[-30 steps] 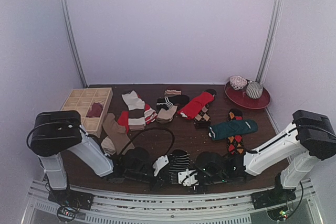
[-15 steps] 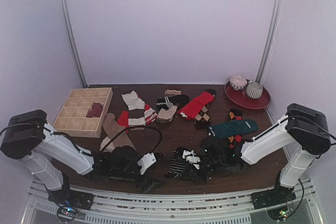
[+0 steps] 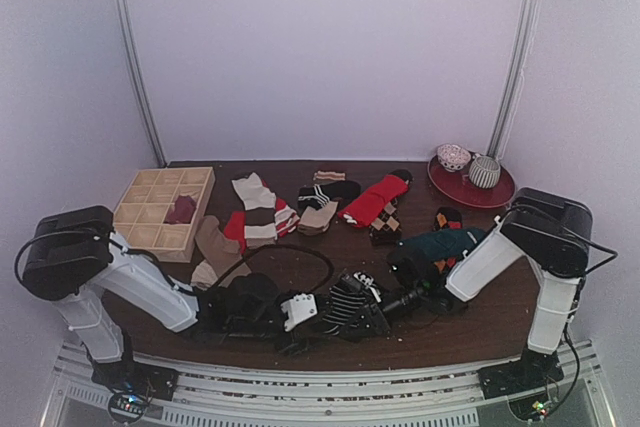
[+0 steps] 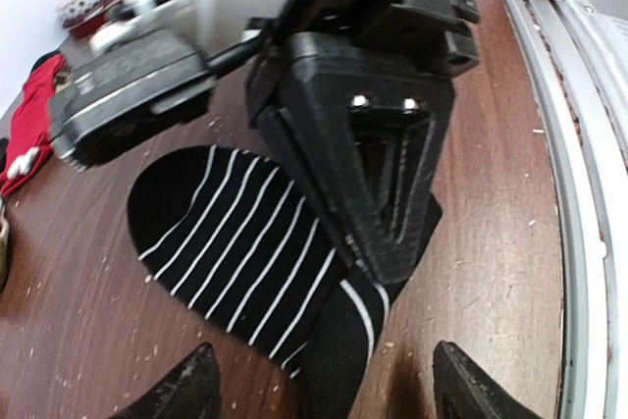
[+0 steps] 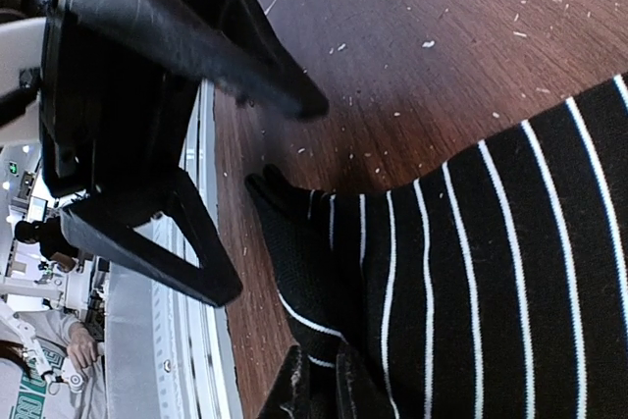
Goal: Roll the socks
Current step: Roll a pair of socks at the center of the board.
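From above, the black-and-white striped sock point(image 3: 348, 305) lies bunched on the surface point(image 3: 360, 247) straight between the two arms. It touches the right end effector point(image 3: 380, 303) and sits just beside the left end effector point(image 3: 308, 315). Its long axis runs roughly from one to the other. The other socks point(image 3: 375, 199) lie well beyond both.

In the left wrist view, the left end effector point(image 4: 324, 390) is released, its fingers spread wide. The sock point(image 4: 231, 242) lies directly ahead, with one narrow end reaching into the gap. The right end effector point(image 4: 392, 257) bears down on the sock's far edge.

In the right wrist view, the right end effector point(image 5: 324, 385) is clenched on the striped fabric point(image 5: 491, 272), which spreads away ahead of it. The left end effector point(image 5: 270, 198) faces it, open, near the sock's narrow tip.

With the right arm pinning one side, the left looks better placed to take the free end.
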You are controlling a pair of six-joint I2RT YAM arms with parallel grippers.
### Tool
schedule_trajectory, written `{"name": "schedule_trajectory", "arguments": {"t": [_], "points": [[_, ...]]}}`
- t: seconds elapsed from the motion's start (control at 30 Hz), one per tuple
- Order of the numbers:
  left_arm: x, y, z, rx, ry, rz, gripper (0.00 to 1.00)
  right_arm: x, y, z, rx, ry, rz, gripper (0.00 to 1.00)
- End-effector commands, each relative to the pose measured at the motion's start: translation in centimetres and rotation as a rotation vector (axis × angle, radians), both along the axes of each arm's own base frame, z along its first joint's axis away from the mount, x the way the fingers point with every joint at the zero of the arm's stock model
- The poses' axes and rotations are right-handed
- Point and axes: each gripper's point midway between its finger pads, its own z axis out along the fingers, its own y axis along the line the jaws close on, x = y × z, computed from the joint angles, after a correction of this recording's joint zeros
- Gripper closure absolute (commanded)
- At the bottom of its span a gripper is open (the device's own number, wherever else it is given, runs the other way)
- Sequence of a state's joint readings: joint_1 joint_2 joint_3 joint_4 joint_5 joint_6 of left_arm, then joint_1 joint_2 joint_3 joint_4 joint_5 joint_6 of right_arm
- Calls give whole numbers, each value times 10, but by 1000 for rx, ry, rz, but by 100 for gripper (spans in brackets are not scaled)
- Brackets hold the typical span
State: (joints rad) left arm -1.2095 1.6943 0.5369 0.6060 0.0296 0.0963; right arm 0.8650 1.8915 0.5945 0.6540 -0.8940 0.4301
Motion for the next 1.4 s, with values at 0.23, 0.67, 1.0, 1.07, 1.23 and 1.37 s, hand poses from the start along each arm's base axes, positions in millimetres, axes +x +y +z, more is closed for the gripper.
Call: {"name": "schedule_trajectory", "arguments": {"t": [0.23, 0.67, 1.0, 1.07, 1.23, 1.37], "points": [[-13, -35, -6, -36, -4, -173, 73, -34, -64, -72, -358, 257, -53, 92], [-8, -5, -31, -5, 98, -70, 58, -36, -67, -71, -356, 256, -41, 92], [-21, -15, -25, -7, 164, -144, 100, -28, -65, -71, -370, 225, -54, 92], [-22, -14, -29, 9, 216, -121, 100, -27, -65, -70, -365, 218, -57, 92], [-27, 2, -69, 135, 441, -39, 100, -10, -56, -49, -297, 94, -76, 91], [-35, 21, -105, 225, 617, 18, 100, 16, -42, -4, -153, -143, -113, 85]]}}
